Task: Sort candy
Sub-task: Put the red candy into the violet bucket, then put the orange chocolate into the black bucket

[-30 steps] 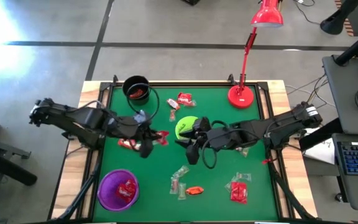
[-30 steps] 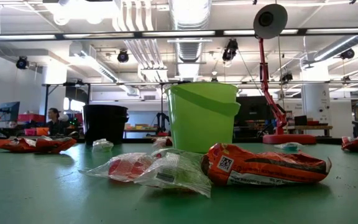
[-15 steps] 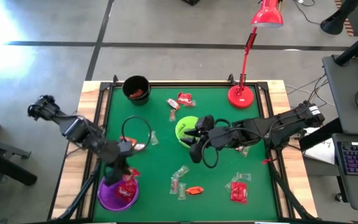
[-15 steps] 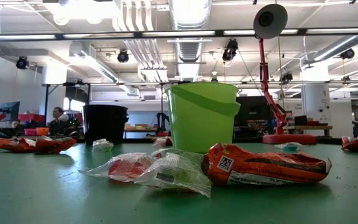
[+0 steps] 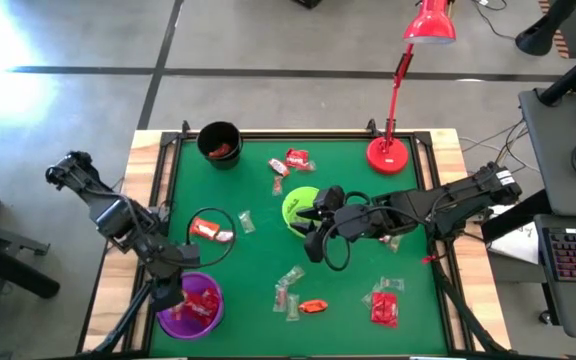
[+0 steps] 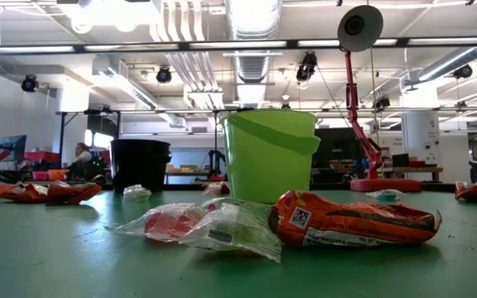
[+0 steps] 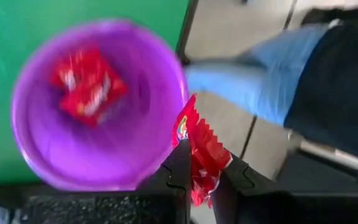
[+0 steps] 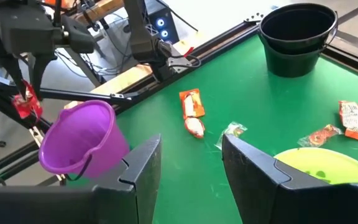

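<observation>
No label reads clearly. My left gripper (image 7: 199, 177) pinches a red candy (image 7: 199, 149) beside the purple cup (image 7: 160, 149), lower left. My right gripper (image 8: 191, 155) hangs wide over the green cup (image 8: 328, 165).

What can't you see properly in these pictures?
- High view: the left gripper hides its own red candy.
- Left wrist view: the sweets inside the purple cup are too blurred to count.
- Low view: the green cup hides the table behind it; neither arm shows.
- Right wrist view: the black cup looks dark inside.

From overhead we look straight down; low, level across the counter (image 5: 358, 260); wrist cameras sit close (both share the purple cup (image 7: 98, 106)).
</observation>
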